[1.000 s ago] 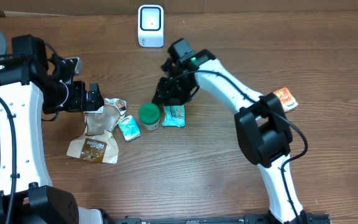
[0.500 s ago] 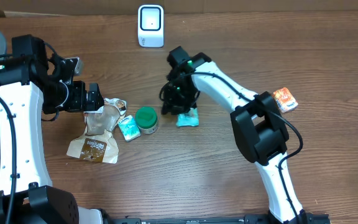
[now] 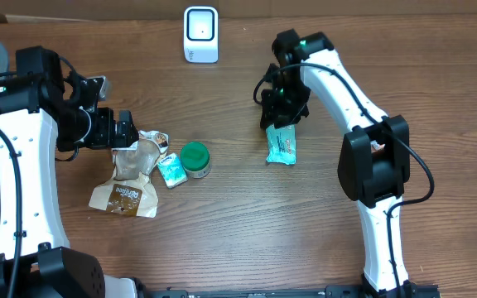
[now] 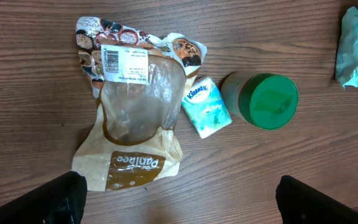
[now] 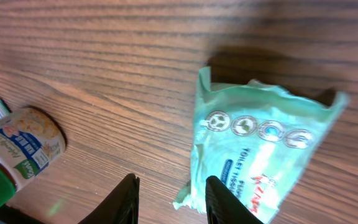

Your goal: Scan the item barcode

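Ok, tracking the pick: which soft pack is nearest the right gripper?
The teal wipes pack, its edge at the right gripper; the Kleenex pack and brown bread bag lie by the left gripper.

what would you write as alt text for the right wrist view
A pale green wipes packet, one corner between the open fingers of the right gripper, lies on a wooden table. A green-lidded jar sits at the left edge.
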Controlling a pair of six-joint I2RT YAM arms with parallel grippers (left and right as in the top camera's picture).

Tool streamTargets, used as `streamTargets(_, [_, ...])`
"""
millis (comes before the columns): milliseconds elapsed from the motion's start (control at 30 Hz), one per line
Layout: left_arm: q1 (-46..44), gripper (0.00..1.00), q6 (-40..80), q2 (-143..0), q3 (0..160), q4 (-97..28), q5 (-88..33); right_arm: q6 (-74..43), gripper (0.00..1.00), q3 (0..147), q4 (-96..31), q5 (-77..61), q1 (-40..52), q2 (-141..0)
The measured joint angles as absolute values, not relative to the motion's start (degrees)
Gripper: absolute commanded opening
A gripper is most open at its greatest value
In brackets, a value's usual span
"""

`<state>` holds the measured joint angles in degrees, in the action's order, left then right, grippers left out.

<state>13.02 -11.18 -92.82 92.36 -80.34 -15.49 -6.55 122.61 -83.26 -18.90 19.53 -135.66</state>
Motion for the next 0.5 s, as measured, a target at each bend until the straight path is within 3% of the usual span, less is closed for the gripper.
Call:
streamTargets(200, [13.0, 1.00, -11.2, -92.8, 92.4, -80.3, -15.5, -8.3, 0.32, 123.7, -87.7, -15.8, 17.9, -135.6])
streamTargets(333, [13.0, 1.00, -11.2, -92.8, 92.4, -80.3, -15.5, -7.5, 0.14, 123.3, -90.7, -13.1, 17.8, -135.7])
streamTargets(500, [13.0, 1.00, -11.2, -92.8, 92.4, -80.3, -15.5, -7.7, 0.10, 120.4, -91.5, -10.0, 21.3, -135.6])
